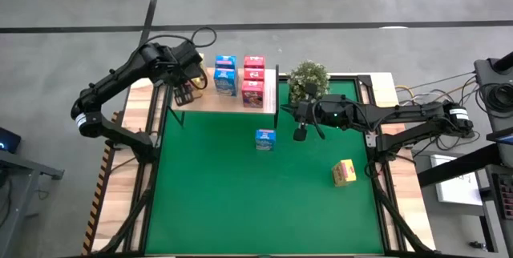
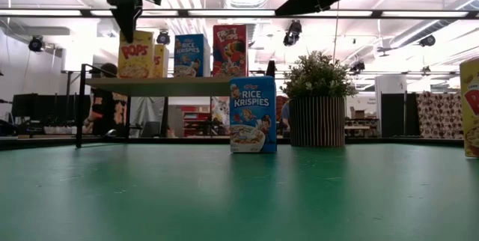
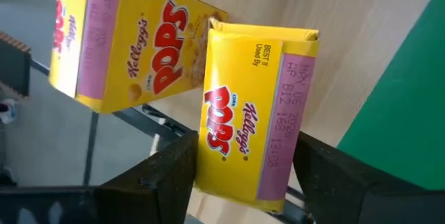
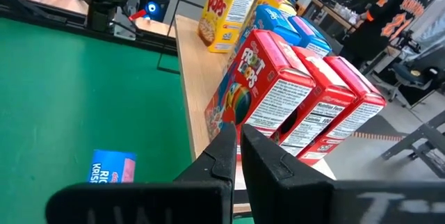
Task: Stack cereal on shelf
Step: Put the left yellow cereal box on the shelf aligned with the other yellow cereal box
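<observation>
The shelf stands at the mat's far edge. On it are two yellow Pops boxes, blue Rice Krispies boxes and three pink-red Froot Loops boxes, all upright on their bases. My left gripper points steeply down over the shelf's left end. Its open fingers flank the upper end of the nearer yellow box. My right gripper hangs shut above the mat near the plant, holding nothing. One blue box stands on the mat, and a yellow box stands at the right. My left gripper comes from above with one finger on each side of the nearer yellow box's top end, across its shorter width. The box stands upright on the shelf. Whether the fingers touch it, I cannot tell.
A potted plant stands on the mat beside the shelf's right end, just behind my right gripper. The green mat lies open in front of the shelf. Wooden table edges and black frame rails run along both sides.
</observation>
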Robot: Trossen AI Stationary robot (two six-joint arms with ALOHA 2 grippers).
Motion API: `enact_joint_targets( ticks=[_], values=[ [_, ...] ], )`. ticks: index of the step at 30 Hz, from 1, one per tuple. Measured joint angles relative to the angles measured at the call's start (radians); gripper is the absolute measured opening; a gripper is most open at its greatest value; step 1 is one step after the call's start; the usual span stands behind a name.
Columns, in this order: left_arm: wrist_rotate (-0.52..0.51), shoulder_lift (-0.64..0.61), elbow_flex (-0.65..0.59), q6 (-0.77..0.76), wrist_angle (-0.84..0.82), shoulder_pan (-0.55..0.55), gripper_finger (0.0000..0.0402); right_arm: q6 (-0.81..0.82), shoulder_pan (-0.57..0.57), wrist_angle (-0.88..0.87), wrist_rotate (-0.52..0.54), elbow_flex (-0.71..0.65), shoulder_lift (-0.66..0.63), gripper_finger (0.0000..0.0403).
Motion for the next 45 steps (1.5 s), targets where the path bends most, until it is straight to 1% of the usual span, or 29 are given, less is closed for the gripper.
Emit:
enact_joint_targets(
  ticks=[5, 8, 14, 17, 23, 27, 36, 45],
  values=[
    [-0.002, 0.000, 0.000, 0.050, 0.003, 0.000, 0.0190, 0.010, 0.000, -0.002, 0.000, 0.000, 0.000, 0.0012],
    [-0.002, 0.000, 0.000, 0.111, 0.012, 0.000, 0.0182, 0.021, 0.000, -0.003, 0.000, 0.000, 0.000, 0.0012],
    [-0.002, 0.000, 0.000, 0.225, 0.014, 0.000, 0.0181, 0.021, 0.000, -0.026, 0.000, 0.000, 0.000, 0.0012],
    [-0.001, 0.000, 0.000, 0.253, 0.030, 0.000, 0.0181, 0.025, 0.000, -0.027, 0.000, 0.000, 0.000, 0.0012],
    [0.002, 0.000, 0.000, 0.256, 0.069, 0.004, 0.0181, 0.024, 0.000, -0.025, 0.000, 0.000, 0.000, 0.0012],
    [0.034, 0.000, 0.000, 0.244, 0.050, 0.010, 0.0181, 0.024, 0.000, -0.025, 0.000, 0.000, 0.000, 0.0012],
    [0.037, -0.003, 0.000, 0.233, 0.049, 0.057, 0.0180, 0.025, 0.000, -0.025, 0.000, 0.000, 0.000, 0.0012],
    [0.060, -0.003, 0.000, 0.256, 0.054, 0.059, 0.0180, 0.025, 0.000, -0.025, 0.000, 0.000, 0.000, 0.0012]
  ],
)
